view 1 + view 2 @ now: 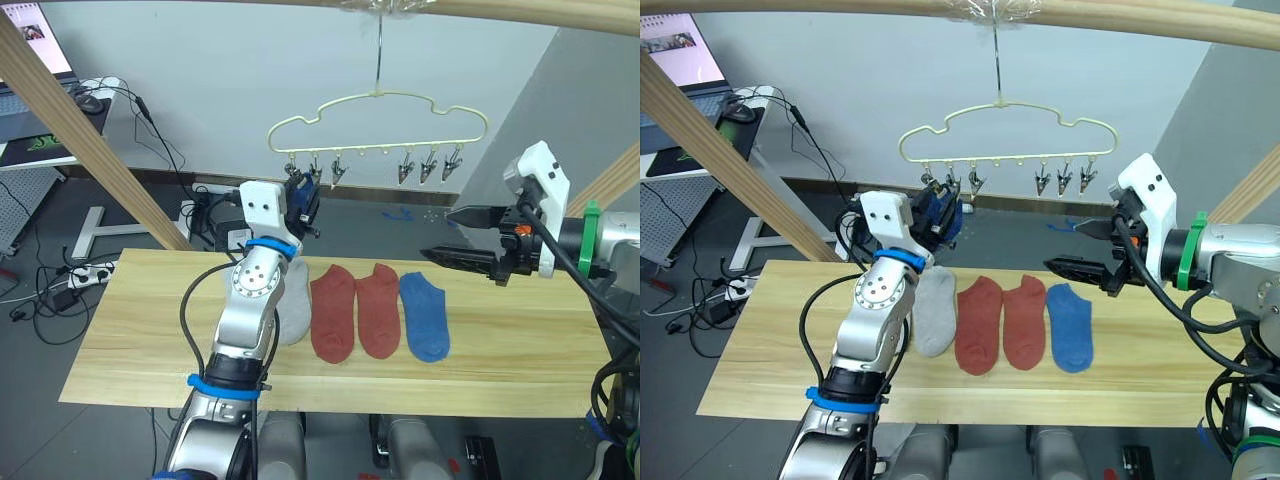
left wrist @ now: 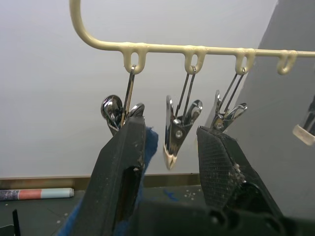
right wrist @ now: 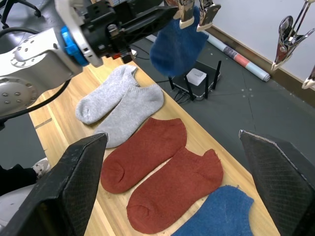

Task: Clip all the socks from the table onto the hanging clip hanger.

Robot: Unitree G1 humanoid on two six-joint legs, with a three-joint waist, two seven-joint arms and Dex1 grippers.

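While raised to the clips, left gripper [image 1: 303,200]: holds nothing, its fingers part open, a blue sock [image 3: 176,45] hanging beside one finger.
Hanging blue sock: hangs beside the gripper from an end clip [image 2: 118,112] of the clip hanger [image 1: 380,118].
Clip hanger: pale yellow wire, directly above the left gripper, hung by its metal hook [image 1: 379,55] from a wooden pole [image 1: 960,12]; further clips hang along its bar toward the right gripper.
Right gripper [image 1: 450,235]: fingers spread wide, holding nothing, raised over the tabletop [image 1: 150,350] well apart from the left gripper, level with it.
Socks below, between the two grippers: two grey socks [image 3: 118,108] nearest the left arm, then two rust red socks [image 1: 355,310] touching side by side, then a second blue sock [image 1: 425,315] closest under the right gripper.
Tabletop: light wood planks, carrying all five lying socks.
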